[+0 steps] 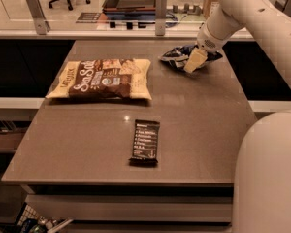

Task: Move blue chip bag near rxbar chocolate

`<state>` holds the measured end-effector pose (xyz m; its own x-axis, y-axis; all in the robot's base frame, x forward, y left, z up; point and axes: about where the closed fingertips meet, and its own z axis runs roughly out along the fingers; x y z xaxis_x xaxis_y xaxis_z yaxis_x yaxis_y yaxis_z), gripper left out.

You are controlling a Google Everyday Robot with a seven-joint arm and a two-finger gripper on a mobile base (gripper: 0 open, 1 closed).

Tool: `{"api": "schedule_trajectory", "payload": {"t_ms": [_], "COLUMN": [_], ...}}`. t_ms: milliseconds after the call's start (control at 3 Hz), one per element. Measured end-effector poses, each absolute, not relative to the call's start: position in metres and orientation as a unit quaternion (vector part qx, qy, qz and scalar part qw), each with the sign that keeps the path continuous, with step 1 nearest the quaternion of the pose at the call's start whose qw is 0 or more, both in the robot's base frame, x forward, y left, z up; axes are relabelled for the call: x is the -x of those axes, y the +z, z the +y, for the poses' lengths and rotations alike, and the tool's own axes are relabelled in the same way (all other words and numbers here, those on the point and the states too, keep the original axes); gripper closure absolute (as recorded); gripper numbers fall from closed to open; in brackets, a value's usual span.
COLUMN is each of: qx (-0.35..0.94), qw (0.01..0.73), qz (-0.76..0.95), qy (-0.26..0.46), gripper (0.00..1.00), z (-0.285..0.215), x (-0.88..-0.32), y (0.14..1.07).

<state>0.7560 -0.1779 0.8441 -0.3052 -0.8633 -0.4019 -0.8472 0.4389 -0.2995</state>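
The blue chip bag [177,56] lies crumpled at the far right of the table, dark blue with light patches. My gripper [194,60] comes down from the white arm at the upper right and sits right on the bag's right part, hiding some of it. The rxbar chocolate [145,142] is a small flat black wrapper with white text. It lies near the front middle of the table, well away from the bag and the gripper.
A large cream-and-brown "Sea Salt" bag [103,78] lies flat at the left middle of the grey table [203,125]. A rail with metal posts [159,6] runs behind the table's far edge. My own white arm segment [271,178] fills the lower right.
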Motion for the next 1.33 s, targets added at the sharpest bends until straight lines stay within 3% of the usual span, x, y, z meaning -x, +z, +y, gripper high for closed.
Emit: {"api": "schedule_trajectory", "payload": {"t_ms": [667,1000,1333], "qx": [0.531,0.531,0.531], "qw": [0.255,0.255,0.255], "qz": [0.808,0.808,0.808], "qy": [-0.013,-0.013,-0.012], "gripper": [0.87,1.00,1.00], "z": [-0.1751,-0.1751,-0.1751], "x": [-0.7567,-0.7567,-0.7567], "y": [0.8374,0.8386,0.8390]}}
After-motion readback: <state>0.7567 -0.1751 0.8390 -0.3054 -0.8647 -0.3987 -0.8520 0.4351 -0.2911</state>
